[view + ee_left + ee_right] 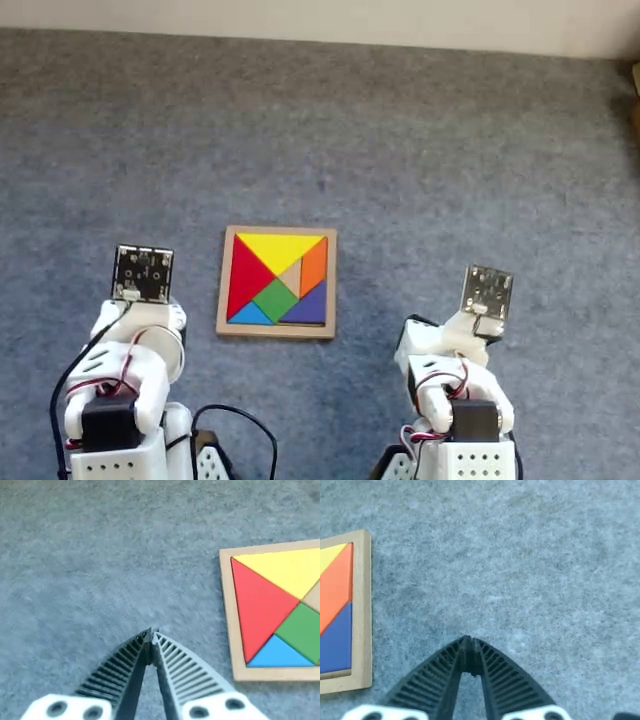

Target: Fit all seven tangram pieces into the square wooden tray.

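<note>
Tray (pixel 222 285) of pale wood lay on the grey, felt-like counter (pixel 400 150), about midway between its left and right edges and closer to the near edge, where the two arms stood.

Coloured pieces filled it:
- a yellow triangle (pixel 280 248) along the far side
- a red triangle (pixel 245 280) along the left side
- a green square (pixel 274 298) near the middle
- a light blue triangle (pixel 250 314) in the near left corner
- an orange piece (pixel 314 268) on the right side
- a dark blue triangle (pixel 308 305) in the near right corner

A small tan patch (pixel 291 278) sat between the yellow, green and orange pieces. It may have been an unpainted piece, but the view was too coarse to be sure.

The left tool (pixel 151 632) hung over bare counter just to the left of the tray, its jaws closed tip to tip with nothing between them. The right tool (pixel 468 640) hung over bare counter to the right of the tray and a little farther off — it too was closed and empty. The left arm (pixel 125 380) and the right arm (pixel 455 390) rose from the near edge on either side of the tray.
</note>
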